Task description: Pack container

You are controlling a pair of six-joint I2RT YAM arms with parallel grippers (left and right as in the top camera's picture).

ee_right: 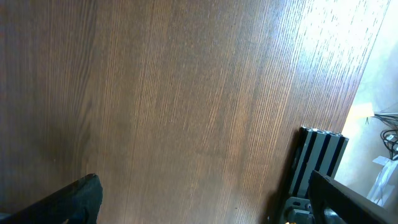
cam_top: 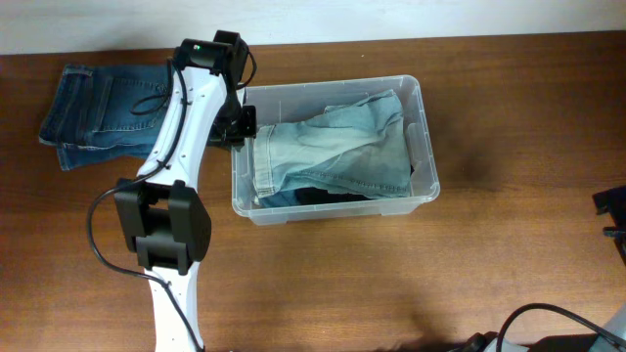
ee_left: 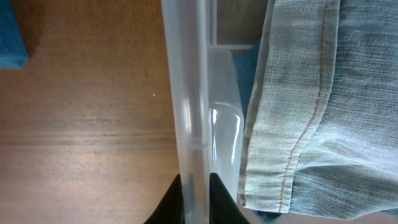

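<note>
My left pincer is clamped on the left wall of the container. In the left wrist view my left pincer has one dark finger outside the clear wall and the other inside it, with the rim pinched between them. My left arm reaches in from the near left side of the bench, with its wrist above the bin's left edge.

The container sits flat on the bench, about mid-width and toward the far edge, long sides running left to right. Light jeans lie bunched inside it and cover most of the floor. Close up, their hem and orange stitching lie just beside the wall I hold. Dark cloth shows under them at the near wall; I cannot tell what it is.

Darker jeans lie folded on the bench to the left of the bin, apart from it. One blue corner shows in my left wrist view.

My right pincer sits at the far right edge of the bench, well apart from the bin. From the right wrist, the right pincer is spread wide with nothing between its fingers, only bare wood below.
</note>
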